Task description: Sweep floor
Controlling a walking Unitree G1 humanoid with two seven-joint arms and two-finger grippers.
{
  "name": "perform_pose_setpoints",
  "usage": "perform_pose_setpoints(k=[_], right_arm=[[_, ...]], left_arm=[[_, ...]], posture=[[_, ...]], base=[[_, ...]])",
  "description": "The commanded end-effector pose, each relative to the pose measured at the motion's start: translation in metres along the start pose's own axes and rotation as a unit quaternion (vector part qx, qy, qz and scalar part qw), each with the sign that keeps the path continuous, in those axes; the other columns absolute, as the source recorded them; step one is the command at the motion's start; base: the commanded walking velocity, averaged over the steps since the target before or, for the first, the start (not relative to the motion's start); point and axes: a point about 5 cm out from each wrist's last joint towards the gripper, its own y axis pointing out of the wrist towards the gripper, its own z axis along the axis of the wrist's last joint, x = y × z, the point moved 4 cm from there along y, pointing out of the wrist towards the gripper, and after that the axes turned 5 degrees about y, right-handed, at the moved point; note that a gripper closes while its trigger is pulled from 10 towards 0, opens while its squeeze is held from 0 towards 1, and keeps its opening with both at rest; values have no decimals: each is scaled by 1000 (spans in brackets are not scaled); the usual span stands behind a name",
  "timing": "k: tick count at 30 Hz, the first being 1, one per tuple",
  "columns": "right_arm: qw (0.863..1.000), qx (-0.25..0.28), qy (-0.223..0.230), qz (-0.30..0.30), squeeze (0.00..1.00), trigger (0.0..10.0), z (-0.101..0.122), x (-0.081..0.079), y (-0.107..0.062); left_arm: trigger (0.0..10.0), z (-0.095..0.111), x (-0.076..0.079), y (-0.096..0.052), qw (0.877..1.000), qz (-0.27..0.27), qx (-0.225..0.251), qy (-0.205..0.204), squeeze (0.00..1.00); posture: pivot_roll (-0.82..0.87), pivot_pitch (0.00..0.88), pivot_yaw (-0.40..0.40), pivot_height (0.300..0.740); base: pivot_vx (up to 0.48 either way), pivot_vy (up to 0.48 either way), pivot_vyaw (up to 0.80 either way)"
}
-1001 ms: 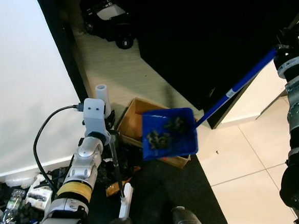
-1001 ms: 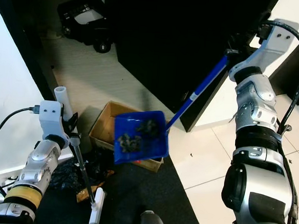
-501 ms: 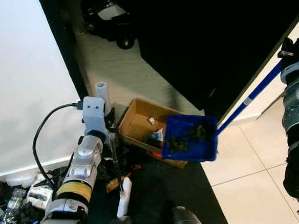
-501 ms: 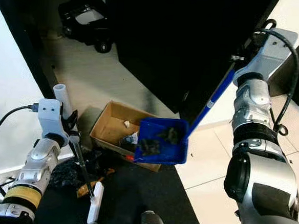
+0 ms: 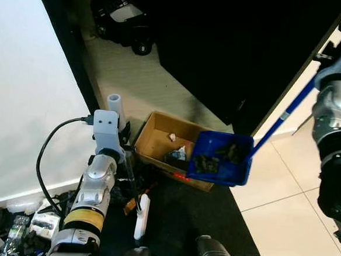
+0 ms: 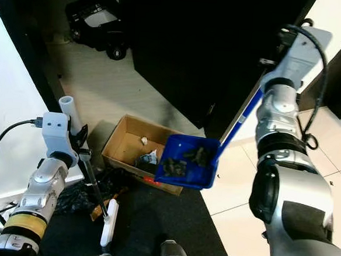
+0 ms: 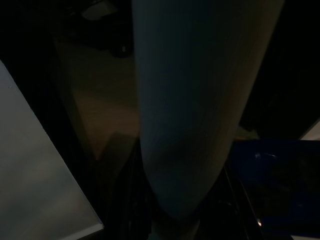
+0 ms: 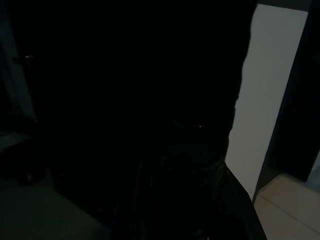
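Your right gripper point(image 6: 275, 56) holds dustpan point(image 5: 221, 159) by handle, debris inside, beside cardboard box point(image 5: 161, 140); left gripper point(image 5: 124, 151) grips brush point(image 5: 141, 216).

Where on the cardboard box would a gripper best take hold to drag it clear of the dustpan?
Probably the cardboard box wall on the robot's left, pinched from above. The box is open-topped, so that thin upright wall offers an edge, while the blue dustpan hangs over the opposite end.
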Motion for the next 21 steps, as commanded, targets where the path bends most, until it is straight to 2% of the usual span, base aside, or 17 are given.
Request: perform_pose_setpoints(k=[1, 3, 4, 9, 21], right_arm=[[999, 36, -4, -1, 0, 10000, 16, -8, 3], [999, 48, -13, 8, 0, 10000, 16, -24, 0], [999, 48, -13, 8, 0, 10000, 16, -24, 0], [996, 76, -37, 29, 0, 10000, 18, -51, -6], [991, 105, -77, 21, 0, 10000, 13, -76, -19]], left_arm=[[10000, 6, 0, 0, 1000, -1, 10, 6, 0], [10000, 6, 1, 0, 1000, -1, 11, 5, 0], [10000, 6, 1, 0, 1000, -1, 11, 5, 0], [10000, 6, 1, 0, 1000, -1, 11, 4, 0], [10000, 5, 2, -2, 1000, 0, 10, 3, 0]], posture=[[9, 127, -42, 740], [11, 130, -43, 740], [11, 130, -43, 740], [10, 132, -44, 740], [10, 136, -49, 740]], base=[[0, 0, 0], [0, 0, 0], [0, 0, 0], [0, 0, 0], [0, 0, 0]])
